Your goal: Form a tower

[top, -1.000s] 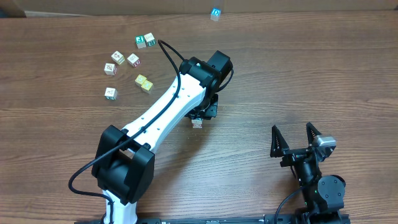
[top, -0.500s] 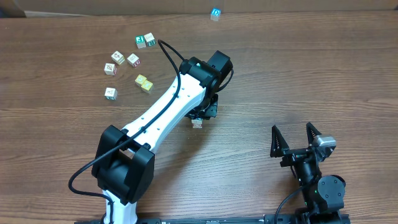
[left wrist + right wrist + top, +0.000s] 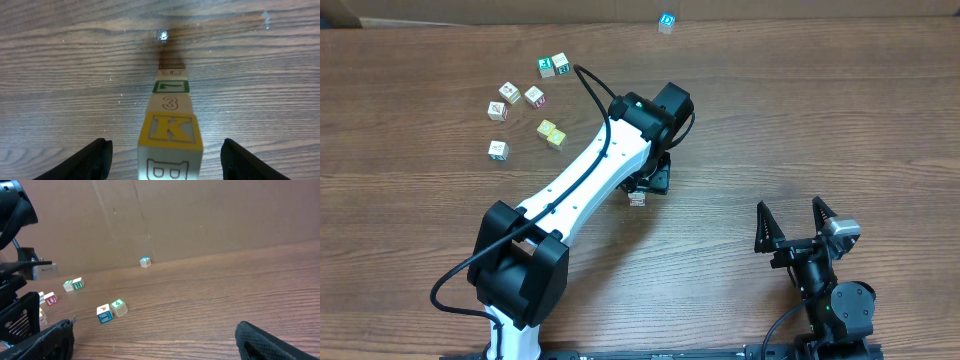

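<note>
Left tool [image 3: 167,152] opened, wrist shows tower [image 3: 170,131] untouched

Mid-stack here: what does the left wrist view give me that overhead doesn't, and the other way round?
Left wrist only: the tower seen along its length, with faces printed K, 3 and a green letter, and the left gripper open, both fingers clear of it. Overhead only: the loose cubes at the far left, a blue-topped cube at the far edge, and the right gripper open, away from the cubes. Both: the wooden table; overhead catches only a sliver of the tower beneath the left arm.
</note>
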Robot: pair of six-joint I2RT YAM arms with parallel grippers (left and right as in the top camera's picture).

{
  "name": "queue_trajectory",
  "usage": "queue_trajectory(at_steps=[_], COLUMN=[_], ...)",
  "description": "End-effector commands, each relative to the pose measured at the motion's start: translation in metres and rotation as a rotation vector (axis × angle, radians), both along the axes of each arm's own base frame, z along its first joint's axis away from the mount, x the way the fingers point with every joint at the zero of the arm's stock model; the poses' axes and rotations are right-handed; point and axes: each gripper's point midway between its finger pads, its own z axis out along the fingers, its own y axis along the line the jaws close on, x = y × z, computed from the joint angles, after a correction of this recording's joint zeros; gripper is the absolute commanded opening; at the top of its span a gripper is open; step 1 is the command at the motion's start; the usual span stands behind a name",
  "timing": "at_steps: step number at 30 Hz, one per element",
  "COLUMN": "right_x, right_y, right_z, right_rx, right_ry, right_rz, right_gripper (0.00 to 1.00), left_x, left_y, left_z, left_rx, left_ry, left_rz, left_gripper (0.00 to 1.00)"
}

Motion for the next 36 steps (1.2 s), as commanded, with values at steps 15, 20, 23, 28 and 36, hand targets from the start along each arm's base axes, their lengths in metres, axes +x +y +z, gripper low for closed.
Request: queue_trajectory(at_steps=[15, 20, 23, 28, 36], right_x=[0.0, 0.0, 0.0, 0.0, 0.0], right_y=[-0.001, -0.001, -0.001, -0.001, -0.001], right_z=[-0.001, -0.001, -0.001, -0.001, -0.001], right_rx=[0.007, 0.007, 0.007, 0.007, 0.007], right_ry=[-0.006, -0.006, -0.006, -0.006, -0.006], right_rz=[-0.002, -0.002, -0.002, -0.002, -0.002], right_gripper=[1.0, 1.0, 1.0, 1.0, 1.0], left_x=[-0.002, -0.003, -0.003, -0.002, -0.004], left_y=[0.0, 0.001, 0.001, 0.0, 0.002], left_z=[-0.035, -0.045, -0.049, -0.055, -0.063], left_rx=[-0.017, -0.02, -0.024, -0.032, -0.031], left_ry=[-0.033, -0.037, -0.041, -0.052, -0.05], left_rz=[0.075, 0.097, 0.097, 0.1, 0.1], left_gripper=[0.51, 0.5, 0.51, 0.5, 0.39])
